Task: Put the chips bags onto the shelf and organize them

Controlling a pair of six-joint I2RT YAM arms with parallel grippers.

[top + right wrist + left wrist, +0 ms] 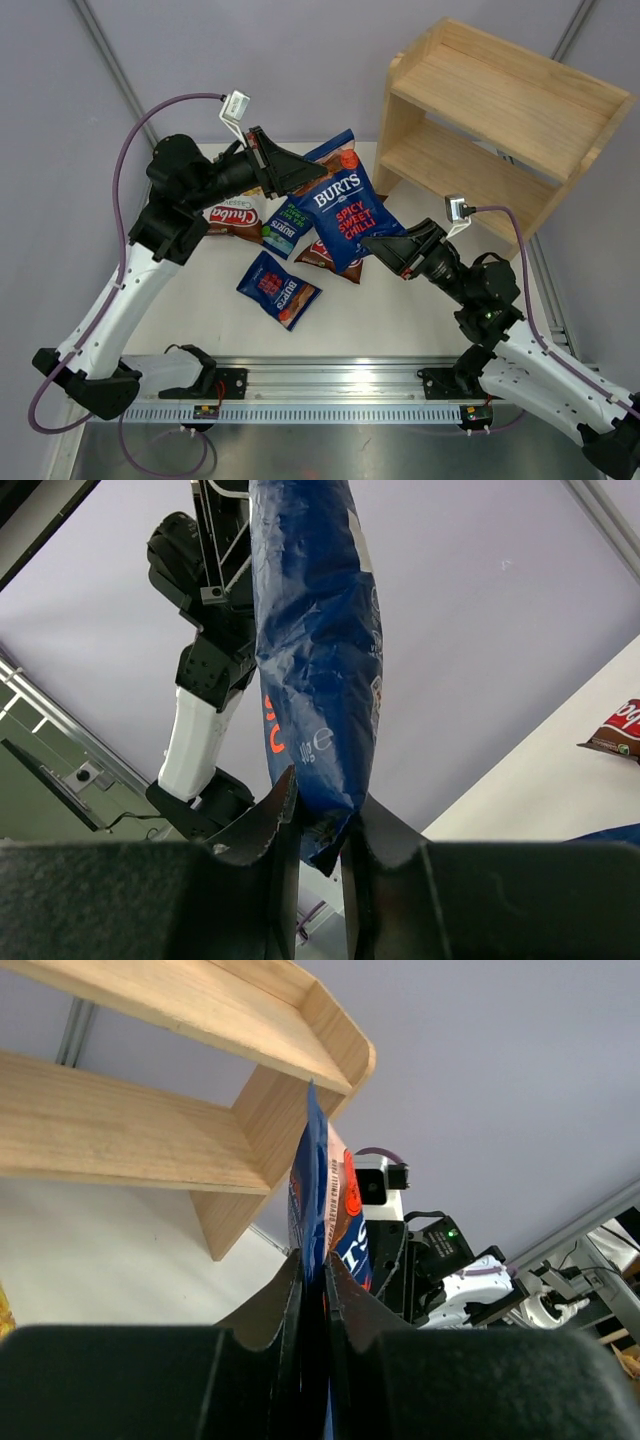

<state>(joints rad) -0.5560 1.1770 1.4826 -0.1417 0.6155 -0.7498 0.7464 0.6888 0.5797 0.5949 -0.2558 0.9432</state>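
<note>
Pinched from both sides and lifted clear of the white table [420,300], a glossy dark blue Burts Spicy Sweet Chilli bag [340,205] hangs between the two arms, white lettering and a red-orange roundel on its face. The left gripper [305,173] is clamped on the bag's upper left edge, and its wrist view shows the black fingers [290,1300] closed tight on the thin foil. The right gripper [377,243] grips the lower right corner, with crinkled blue film squeezed between its jaws in its own wrist view. Below, a red-accented Burts bag [279,290] lies alone toward the near edge. A green-lettered blue Burts bag [285,228] rests beside a brown-and-white Chuba bag [235,217], and a second Chuba bag [322,258] peeks from under the lifted one. At the far right corner stands the two-tier wooden shelf [500,110], pale and unpainted, apart from every bag.
</note>
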